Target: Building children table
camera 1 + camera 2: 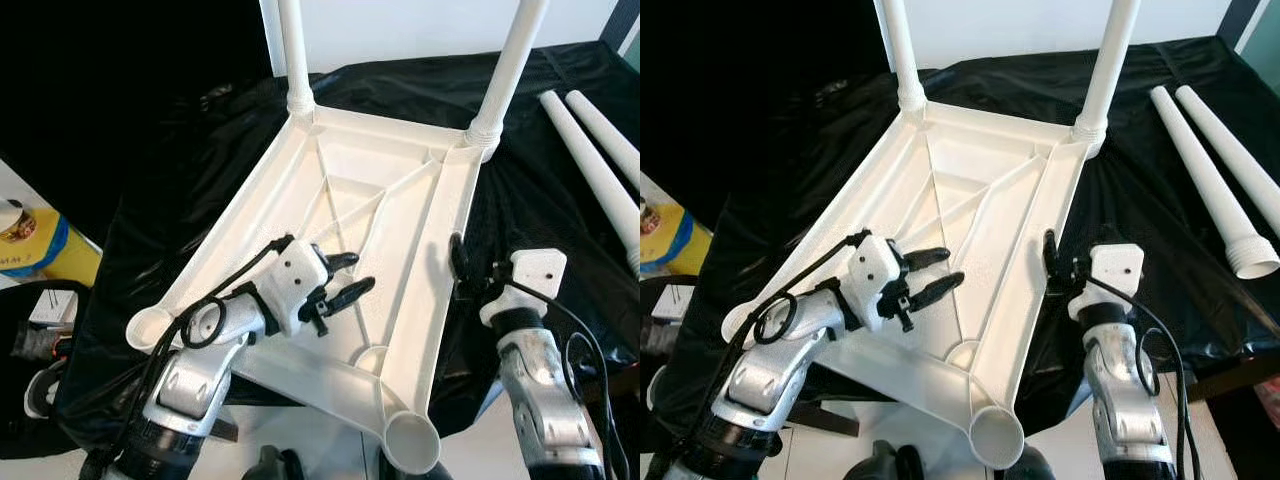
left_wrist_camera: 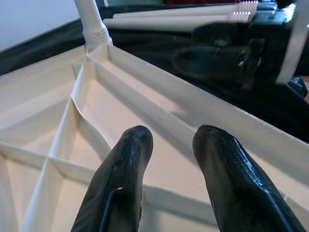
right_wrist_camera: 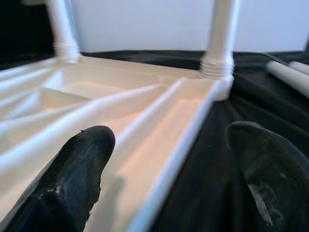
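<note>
Two black-fingered grippers reach toward an upside-down white moulded-plastic child's tabletop (image 1: 400, 190) lying on a black plastic sheet (image 1: 540, 200). Left gripper (image 1: 345, 283) hovers over the ribbed underside near the middle of the near half, fingers a little apart and holding nothing. Right gripper (image 3: 169, 159) sits at the tabletop's right edge, fingers spread wide with one over the inner side of the side wall and the other over the black sheet outside it; it grips nothing yet.

Count of legs: two white plastic tube legs (image 1: 293, 50) already stand upright in the far corner sockets, and two loose white tube legs (image 1: 590, 150) lie side by side on the sheet to the right, well apart from the tabletop. Two empty round sockets (image 1: 412, 443) remain at the near corners, one left, one right.

Judging by its thin walls and ribs, the tabletop is probably light and stiff but smooth and somewhat slippery. Its raised side wall looks the best place to pinch. Loose legs would likely roll, so grasping around mid-shaft seems wise.
</note>
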Available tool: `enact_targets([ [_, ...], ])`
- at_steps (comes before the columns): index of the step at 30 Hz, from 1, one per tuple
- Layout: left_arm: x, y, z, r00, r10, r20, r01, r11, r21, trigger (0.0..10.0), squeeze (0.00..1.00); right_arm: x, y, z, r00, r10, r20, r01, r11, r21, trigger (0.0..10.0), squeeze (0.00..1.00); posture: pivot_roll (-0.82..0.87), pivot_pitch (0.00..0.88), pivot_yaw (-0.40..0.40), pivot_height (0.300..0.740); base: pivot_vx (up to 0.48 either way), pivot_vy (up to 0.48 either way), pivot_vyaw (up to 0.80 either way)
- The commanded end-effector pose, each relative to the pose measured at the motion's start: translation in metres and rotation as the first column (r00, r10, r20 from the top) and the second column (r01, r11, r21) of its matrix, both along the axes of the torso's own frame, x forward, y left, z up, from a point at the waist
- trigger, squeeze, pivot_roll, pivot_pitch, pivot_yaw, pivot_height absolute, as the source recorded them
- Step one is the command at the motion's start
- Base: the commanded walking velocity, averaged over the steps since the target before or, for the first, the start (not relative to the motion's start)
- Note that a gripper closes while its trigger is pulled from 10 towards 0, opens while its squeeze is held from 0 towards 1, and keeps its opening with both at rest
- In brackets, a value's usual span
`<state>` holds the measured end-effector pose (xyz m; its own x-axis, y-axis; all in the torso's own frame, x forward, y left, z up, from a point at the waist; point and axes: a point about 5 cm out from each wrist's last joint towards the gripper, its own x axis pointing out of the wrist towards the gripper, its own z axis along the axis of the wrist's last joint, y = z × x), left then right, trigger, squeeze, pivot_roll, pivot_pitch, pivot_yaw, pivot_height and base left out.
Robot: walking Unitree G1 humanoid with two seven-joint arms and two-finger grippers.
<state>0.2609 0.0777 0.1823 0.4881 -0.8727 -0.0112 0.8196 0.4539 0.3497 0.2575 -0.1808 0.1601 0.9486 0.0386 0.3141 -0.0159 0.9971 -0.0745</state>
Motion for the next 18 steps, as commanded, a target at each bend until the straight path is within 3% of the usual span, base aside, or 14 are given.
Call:
enact_targets([
  [1, -0.006, -0.001, -0.008, 0.997, -0.072, -0.016, 0.073, 0.994, 0.078, 10.0, 0.00, -0.007, 0.008, 0.001, 0.999, 0.038, -0.015, -0.037, 0.999, 0.020, 10.0, 0.00, -0.14, 0.177, 0.036, 0.740, 0.000, 0.000, 0.00],
  [6, 0.002, 0.006, -0.020, 1.000, -0.006, -0.019, 0.009, 0.984, 0.178, 10.0, 0.00, -0.020, 0.010, -0.002, 0.997, 0.065, -0.050, -0.064, 0.998, 0.016, 10.0, 0.00, -0.15, 0.191, 0.032, 0.740, 0.000, 0.000, 0.00],
  [10, 0.000, 0.013, -0.019, 0.999, -0.025, -0.048, 0.033, 0.982, 0.186, 10.0, 0.03, -0.025, 0.008, -0.001, 0.995, 0.065, -0.070, -0.065, 0.998, 0.009, 10.0, 0.00, -0.15, 0.195, 0.033, 0.740, 0.000, 0.000, 0.00],
  [11, -0.003, 0.016, -0.019, 0.997, -0.041, -0.069, 0.053, 0.982, 0.179, 10.0, 1.00, -0.027, 0.007, -0.002, 0.995, 0.066, -0.079, -0.066, 0.998, 0.004, 10.0, 0.00, -0.15, 0.196, 0.032, 0.740, 0.000, 0.000, 0.00],
  [16, -0.011, 0.024, -0.021, 0.993, -0.073, -0.098, 0.091, 0.976, 0.198, 10.0, 1.00, -0.033, 0.006, -0.002, 0.991, 0.073, -0.107, -0.074, 0.997, -0.006, 10.0, 0.00, -0.16, 0.197, 0.033, 0.740, 0.000, 0.000, 0.00],
  [17, -0.016, 0.026, -0.021, 0.988, -0.098, -0.119, 0.120, 0.973, 0.195, 10.0, 0.93, -0.034, 0.005, -0.002, 0.991, 0.075, -0.114, -0.077, 0.997, -0.012, 10.0, 0.00, -0.16, 0.200, 0.033, 0.740, 0.000, 0.000, 0.00],
  [18, -0.021, 0.028, -0.021, 0.982, -0.116, -0.152, 0.144, 0.972, 0.185, 10.0, 0.00, -0.034, 0.003, -0.002, 0.990, 0.075, -0.118, -0.078, 0.997, -0.016, 10.0, 0.00, -0.16, 0.201, 0.033, 0.740, 0.000, 0.000, 0.00],
])
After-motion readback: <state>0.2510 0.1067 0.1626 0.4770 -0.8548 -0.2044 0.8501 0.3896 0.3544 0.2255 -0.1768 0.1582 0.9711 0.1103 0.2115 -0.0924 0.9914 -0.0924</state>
